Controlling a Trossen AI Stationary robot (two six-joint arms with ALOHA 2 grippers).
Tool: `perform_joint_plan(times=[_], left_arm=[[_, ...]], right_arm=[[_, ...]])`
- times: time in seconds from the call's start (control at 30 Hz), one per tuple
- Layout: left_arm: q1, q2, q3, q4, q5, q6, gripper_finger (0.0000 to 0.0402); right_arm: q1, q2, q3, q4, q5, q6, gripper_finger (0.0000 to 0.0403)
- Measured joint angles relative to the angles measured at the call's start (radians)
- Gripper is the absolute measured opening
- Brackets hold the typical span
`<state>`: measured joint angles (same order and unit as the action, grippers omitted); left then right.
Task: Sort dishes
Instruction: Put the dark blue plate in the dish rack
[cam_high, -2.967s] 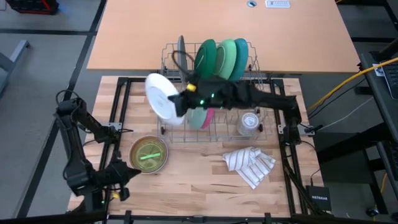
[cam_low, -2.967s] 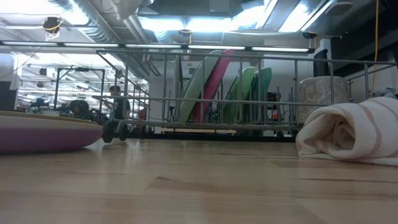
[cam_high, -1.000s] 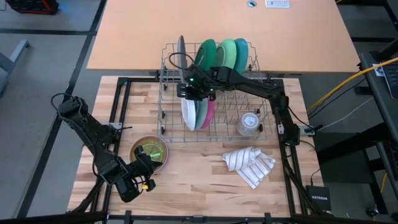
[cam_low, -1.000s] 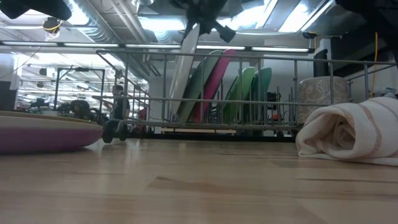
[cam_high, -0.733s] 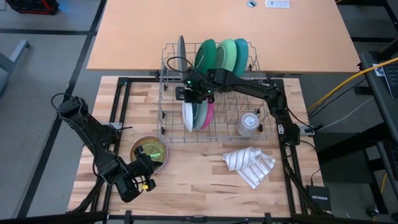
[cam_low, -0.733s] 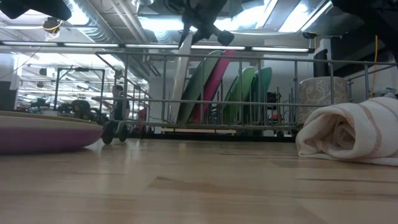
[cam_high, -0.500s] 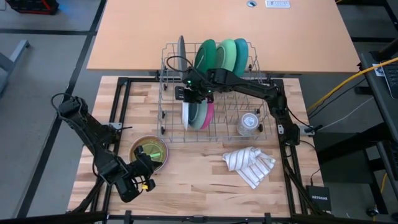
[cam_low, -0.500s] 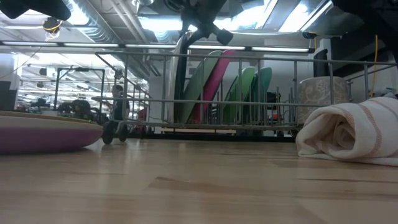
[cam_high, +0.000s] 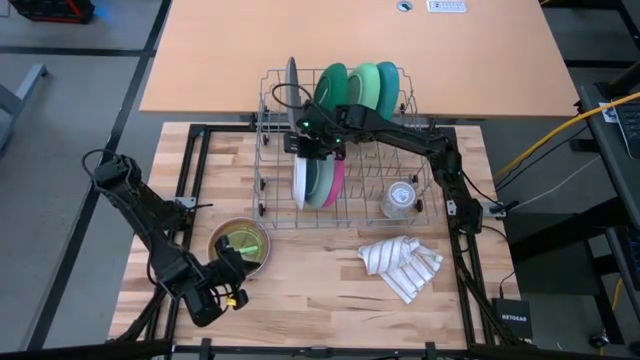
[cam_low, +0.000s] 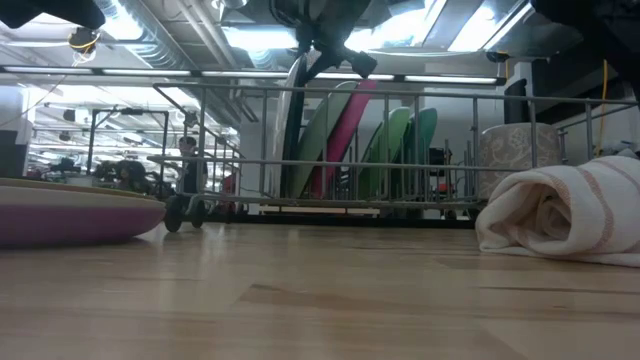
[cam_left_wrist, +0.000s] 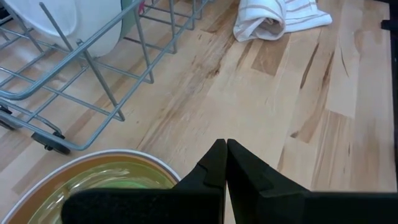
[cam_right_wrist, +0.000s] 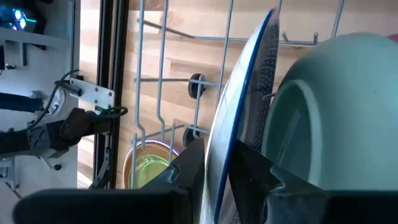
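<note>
My right gripper (cam_high: 307, 148) is over the wire rack (cam_high: 268, 208), part open around a white plate (cam_high: 299, 184) that stands on edge in the rack beside a light green dish (cam_high: 319, 185) and a pink one (cam_high: 337, 184). The plate also shows in the low view (cam_low: 293, 110). My left gripper (cam_high: 236, 293) is shut and empty near the table's near edge, just off a bowl (cam_high: 240, 246) that is light green inside and purple outside and rests on the table on its base. That bowl shows left of the fingers in the left wrist view (cam_left_wrist: 106, 177). My right gripper has the white plate's upper rim (cam_right_wrist: 219, 163) between its two fingers, one on each face. The fingers come from above, pointing down. The plate stands nearly upright in the rack; its lower edge is hidden among the wires and the dishes.
At the rack's far end stand a grey plate (cam_high: 291, 80), a dark green (cam_high: 330, 90), a light green (cam_high: 365, 88) and a teal dish (cam_high: 388, 84). A clear glass cup (cam_high: 401, 197) sits in the rack's right end. A striped white cloth (cam_high: 400, 266) lies near the table's right side.
My right gripper has moved down and tipped the white plate more upright. The plate now stands on edge in the rack beside the light green dish and shows thinner from above.
</note>
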<state>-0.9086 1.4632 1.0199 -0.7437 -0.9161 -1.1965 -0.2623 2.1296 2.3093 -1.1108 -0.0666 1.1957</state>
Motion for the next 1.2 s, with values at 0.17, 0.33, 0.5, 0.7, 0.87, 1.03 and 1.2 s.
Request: perform_joint_plan(times=[0.17, 0.33, 0.5, 0.7, 0.87, 1.03, 1.2], left_arm=[[-0.004, 0.000, 0.000, -0.001, 0.000, 0.000, 0.0000], [-0.004, 0.000, 0.000, -0.005, 0.000, 0.000, 0.0000], [-0.004, 0.000, 0.000, -0.005, 0.000, 0.000, 0.0000], [-0.004, 0.000, 0.000, -0.004, 0.000, 0.000, 0.0000], [-0.004, 0.000, 0.000, -0.004, 0.000, 0.000, 0.0000], [-0.004, 0.000, 0.000, -0.004, 0.000, 0.000, 0.0000], [-0.004, 0.000, 0.000, -0.005, 0.000, 0.002, 0.0000]], right_arm=[[-0.028, 0.000, 0.000, 0.001, -0.106, 0.000, 0.0074], [-0.042, 0.000, 0.000, 0.008, -0.221, 0.000, 0.0074], [-0.067, 0.000, 0.004, 0.019, -0.252, 0.000, 0.0074], [-0.110, 0.000, 0.006, 0.018, -0.254, 0.000, 0.0074], [-0.140, 0.000, 0.006, 0.018, -0.259, 0.000, 0.0074], [-0.178, 0.000, 0.007, 0.018, -0.302, 0.000, 0.0074], [-0.217, 0.000, 0.007, 0.018, -0.320, -0.010, 0.0074]])
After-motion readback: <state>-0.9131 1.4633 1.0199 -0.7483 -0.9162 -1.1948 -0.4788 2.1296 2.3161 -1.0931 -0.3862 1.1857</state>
